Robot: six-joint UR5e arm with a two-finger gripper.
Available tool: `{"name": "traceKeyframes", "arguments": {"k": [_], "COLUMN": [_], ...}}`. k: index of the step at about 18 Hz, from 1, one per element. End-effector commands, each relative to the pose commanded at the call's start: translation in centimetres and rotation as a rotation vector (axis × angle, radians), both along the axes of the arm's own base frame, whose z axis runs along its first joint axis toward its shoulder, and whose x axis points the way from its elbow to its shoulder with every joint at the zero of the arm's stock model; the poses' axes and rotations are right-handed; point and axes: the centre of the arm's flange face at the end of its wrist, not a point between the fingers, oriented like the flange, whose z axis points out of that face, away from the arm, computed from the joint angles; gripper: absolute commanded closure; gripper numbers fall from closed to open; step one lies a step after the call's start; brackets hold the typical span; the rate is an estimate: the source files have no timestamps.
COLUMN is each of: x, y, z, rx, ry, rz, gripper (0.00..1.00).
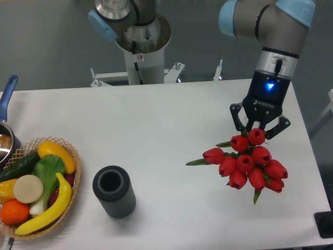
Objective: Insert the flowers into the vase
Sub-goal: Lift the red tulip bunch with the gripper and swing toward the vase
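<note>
Gripper (258,130) pointed down over the right side of the table (171,125), fingers spread around the upper edge of the flowers (248,161); whether closed on the bunch or merely straddling it, cannot tell; red buds fanned out below the fingers, green leaves protruding left and downward. Vase (114,190) upright, well apart at lower left, mouth open upward. Basket (47,187) of fruit and vegetables just left of vase; pot (6,136) at far left edge.

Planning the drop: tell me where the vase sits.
The vase stands upright at the table's front left in the camera view, just right of the woven basket, far left of the flowers.
</note>
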Motion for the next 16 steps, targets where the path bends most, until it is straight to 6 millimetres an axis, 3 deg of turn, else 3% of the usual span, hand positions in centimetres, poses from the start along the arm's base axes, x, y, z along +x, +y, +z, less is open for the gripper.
{"name": "traceKeyframes", "arguments": {"k": [11, 16], "x": [0.7, 3.5], "y": [1.4, 5.7], "z": [-0.3, 0.4], "rx": [0.007, 0.071], "ry": [0.014, 0.055], "rz": [-0.024, -0.118], "gripper": [1.0, 1.0]}}
